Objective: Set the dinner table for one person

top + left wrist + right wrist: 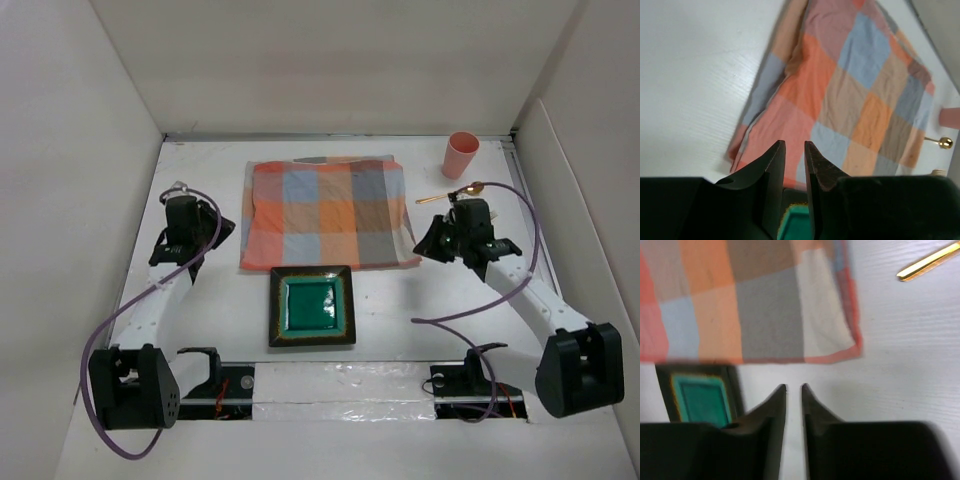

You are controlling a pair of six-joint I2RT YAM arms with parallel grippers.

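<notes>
Dinner table [400, 300]: big matte white top under everything, w/ upright white panels [330, 60] on L, R and far sides; arm bases at its near edge. Orange/grey/blue checked cloth [328, 212] lies flat, centre to far, a bit rumpled along its L edge. Square dark plate [312, 306] w/ teal centre sits just near of the cloth's front edge; touching or not, can't tell. L gripper [794, 145]: jaws a little apart, slim gap, nothing btwn them, grasping nothing; hovers by the cloth's near L corner, plate's teal showing below the fingers. R gripper [793, 387]: jaws all but shut, empty, over bare table just off the cloth's near R corner. Pink cup [461, 154] upright at far R, apart from the cloth. Gold spoon [455, 194] lies on bare table btwn cup and R gripper.
</notes>
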